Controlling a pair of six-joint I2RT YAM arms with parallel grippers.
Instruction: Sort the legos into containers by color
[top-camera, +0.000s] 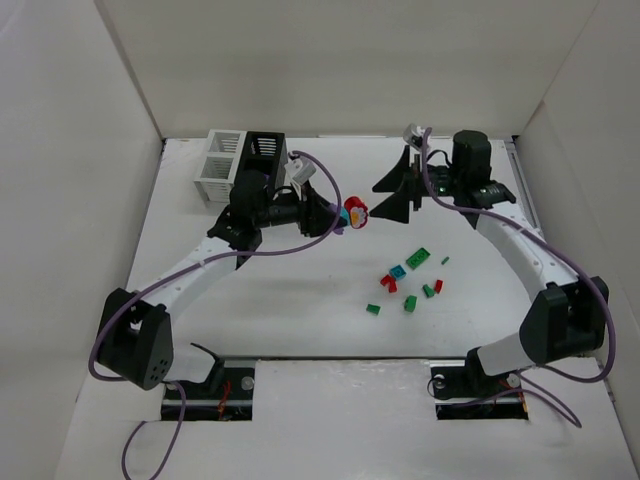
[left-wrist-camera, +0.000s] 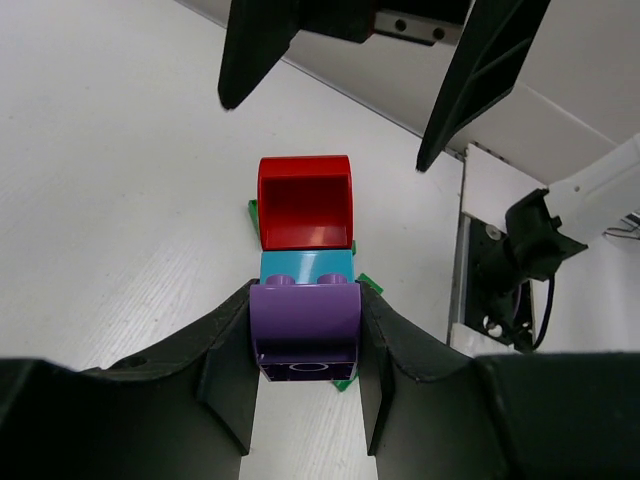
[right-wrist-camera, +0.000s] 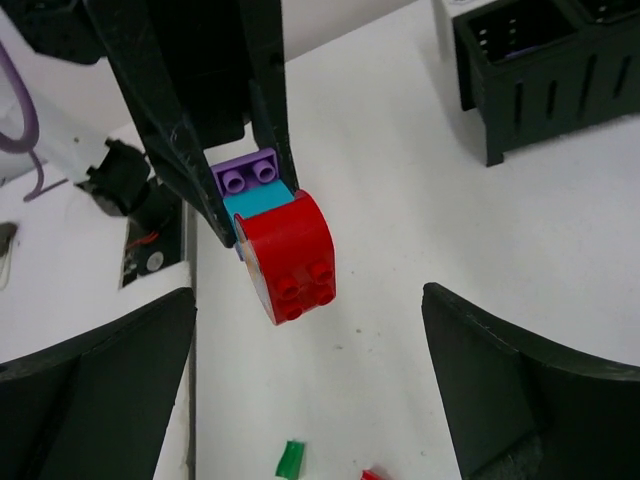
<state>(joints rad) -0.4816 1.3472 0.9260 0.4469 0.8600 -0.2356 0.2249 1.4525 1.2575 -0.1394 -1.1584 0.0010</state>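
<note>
Here we go: the left fingers (left-wrist-camera: 225, 365) are clamped hard on a little stack of legos (left-wrist-camera: 305, 270), which looks clear of the tabletop (top-camera: 300, 310). The purple brick (left-wrist-camera: 305, 325) is squeezed between them, the teal brick (left-wrist-camera: 305, 268) comes next, and the rounded red brick (left-wrist-camera: 305, 200) is out at the tip.

From overhead that stack is only a blob of colour near the middle of the tabletop. The left wrist camera is the one that shows the grip lands on the purple piece alone.

The right fingers (right-wrist-camera: 100, 390) are spread wide with nothing in them. Overhead, they face the stack from its 3 o'clock side, close to the red end but not touching.

The right wrist camera picks out the studs on the red brick (overhead can't resolve those) and has the black container (right-wrist-camera: 540, 70) up at 1 o'clock.

Overhead again, the black container sits joined to the white container (top-camera: 222, 165) at 10 o'clock from the stack. The left arm (top-camera: 200, 265) crosses in front of their near edge.

Loose legos (top-camera: 418, 258) in green, red and teal lie scattered between 4 and 5 o'clock from the stack, well apart from both containers.
</note>
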